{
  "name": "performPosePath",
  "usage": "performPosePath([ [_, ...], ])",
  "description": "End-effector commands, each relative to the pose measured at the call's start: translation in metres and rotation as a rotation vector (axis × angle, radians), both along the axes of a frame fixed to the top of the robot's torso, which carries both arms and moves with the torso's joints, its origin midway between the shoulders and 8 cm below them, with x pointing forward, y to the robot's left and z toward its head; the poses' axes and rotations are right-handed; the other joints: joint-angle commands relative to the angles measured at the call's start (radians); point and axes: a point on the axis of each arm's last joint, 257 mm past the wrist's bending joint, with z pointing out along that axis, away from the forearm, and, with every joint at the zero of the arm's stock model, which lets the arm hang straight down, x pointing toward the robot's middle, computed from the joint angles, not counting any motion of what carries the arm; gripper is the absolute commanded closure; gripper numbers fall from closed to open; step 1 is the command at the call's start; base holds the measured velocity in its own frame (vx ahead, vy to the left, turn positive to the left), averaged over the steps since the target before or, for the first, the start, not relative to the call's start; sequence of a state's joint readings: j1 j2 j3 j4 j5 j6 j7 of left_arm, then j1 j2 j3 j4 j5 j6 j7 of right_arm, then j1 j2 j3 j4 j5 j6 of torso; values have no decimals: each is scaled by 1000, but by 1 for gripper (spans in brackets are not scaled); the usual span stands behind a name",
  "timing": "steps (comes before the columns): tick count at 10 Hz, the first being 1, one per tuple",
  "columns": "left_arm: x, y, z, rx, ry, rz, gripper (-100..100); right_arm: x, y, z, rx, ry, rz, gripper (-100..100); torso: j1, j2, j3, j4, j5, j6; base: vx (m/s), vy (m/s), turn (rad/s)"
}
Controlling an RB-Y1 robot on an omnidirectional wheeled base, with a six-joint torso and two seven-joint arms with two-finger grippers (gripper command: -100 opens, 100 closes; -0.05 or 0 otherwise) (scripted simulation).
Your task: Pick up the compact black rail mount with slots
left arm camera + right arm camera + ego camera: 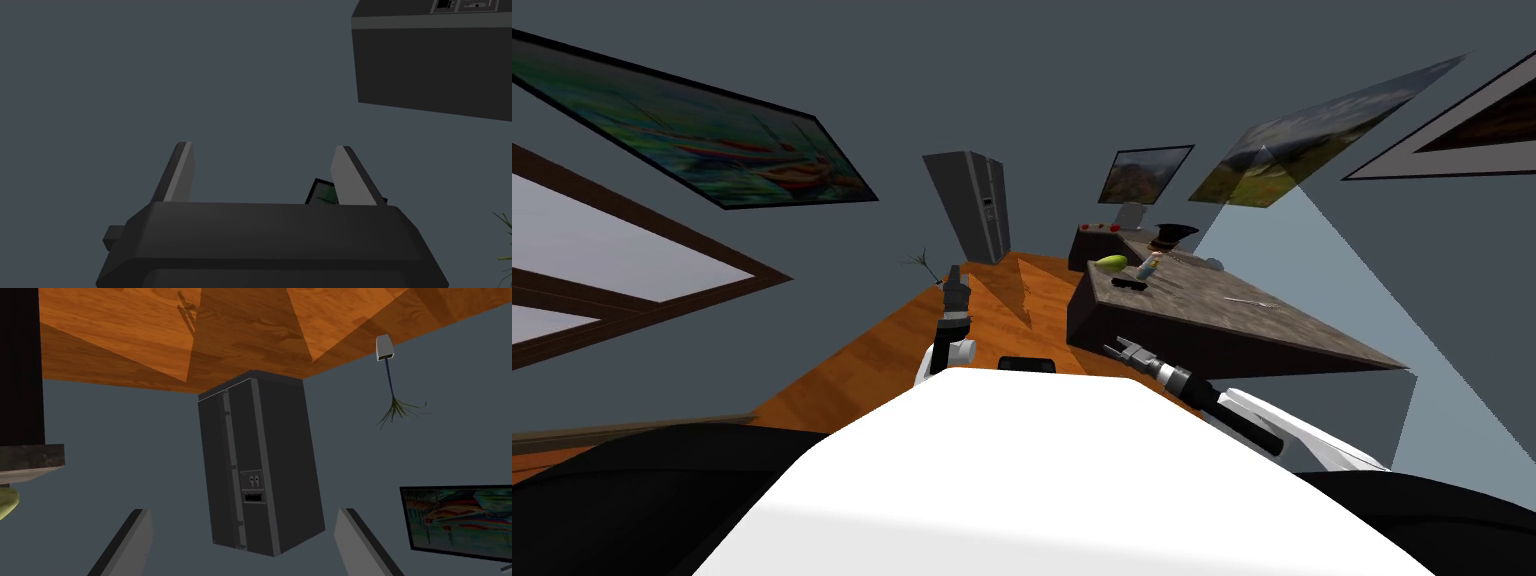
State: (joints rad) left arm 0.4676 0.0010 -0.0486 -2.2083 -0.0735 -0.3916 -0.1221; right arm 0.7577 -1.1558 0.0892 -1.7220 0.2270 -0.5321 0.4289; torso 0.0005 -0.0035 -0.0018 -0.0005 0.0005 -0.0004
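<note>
Stone counter (1202,312), green fruit (1111,263), black mount (1130,282), perhaps fork (1250,300)

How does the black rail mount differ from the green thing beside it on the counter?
The rail mount is black, low and elongated; the green object is rounded and bulkier. The rail mount lies nearer me. Both rest on the counter.

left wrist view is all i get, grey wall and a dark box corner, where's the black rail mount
observer: The black rail mount lies on the counter ahead to your right, beside a green fruit-like thing.
operator: is my right arm near it
observer: The right gripper hangs before the counter's near side, short of the mount.
operator: fingers open
observer: Yes, the right wrist view shows its fingers spread, a dark fridge between them.
</note>
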Motion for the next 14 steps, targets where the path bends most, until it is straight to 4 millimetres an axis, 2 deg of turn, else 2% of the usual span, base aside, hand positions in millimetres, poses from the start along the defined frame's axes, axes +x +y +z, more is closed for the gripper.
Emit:
performPosePath([
  [1,0,0,0,0,0,0,0,-11,-22,-13,-76,49,23,-100,0,0,0,0,0,0,31,2,120],
  [2,0,0,0,0,0,0,0,-10,-26,-11,-94,54,39,-100,0,-1,0,0,0,-1,36,-2,77],
  [3,0,0,0,0,0,0,0,-21,-43,-21,-150,93,57,-100,-1,-1,-1,0,0,0,64,8,151],
  [5,0,0,0,0,0,0,0,-21,-50,-19,-178,103,72,-100,-1,-3,-2,-1,0,0,44,-9,23],
  [6,0,0,0,0,0,0,0,-32,-72,-26,-245,147,94,-100,-1,-1,-1,0,0,0,40,-22,172],
  [7,0,0,0,0,0,0,0,-30,-75,-24,-260,151,107,-100,-2,-1,-1,0,0,-1,51,-21,85],
  [8,0,0,0,0,0,0,0,-41,-97,-30,-320,192,125,-100,-2,-2,-1,0,-1,0,80,-28,155],
  [10,0,0,0,0,0,0,0,-39,-101,-26,-340,197,141,-100,-2,-4,-2,-1,-1,0,53,-24,29],
  [11,0,0,0,0,0,0,0,-49,-124,-29,-404,239,164,-100,-1,-2,-1,0,-1,0,54,-25,182],
  [12,0,0,0,0,0,0,0,-48,-126,-26,-417,242,174,-100,-2,-2,-1,-1,-1,-1,56,-45,101],
  [13,0,0,0,0,0,0,0,-58,-148,-28,-475,283,195,-100,-3,-2,-1,-1,-1,0,76,-74,182],
  [14,0,0,0,0,0,0,0,-55,-151,-24,-491,286,207,-100,-5,-4,-2,-1,-1,-1,79,-66,100],
])
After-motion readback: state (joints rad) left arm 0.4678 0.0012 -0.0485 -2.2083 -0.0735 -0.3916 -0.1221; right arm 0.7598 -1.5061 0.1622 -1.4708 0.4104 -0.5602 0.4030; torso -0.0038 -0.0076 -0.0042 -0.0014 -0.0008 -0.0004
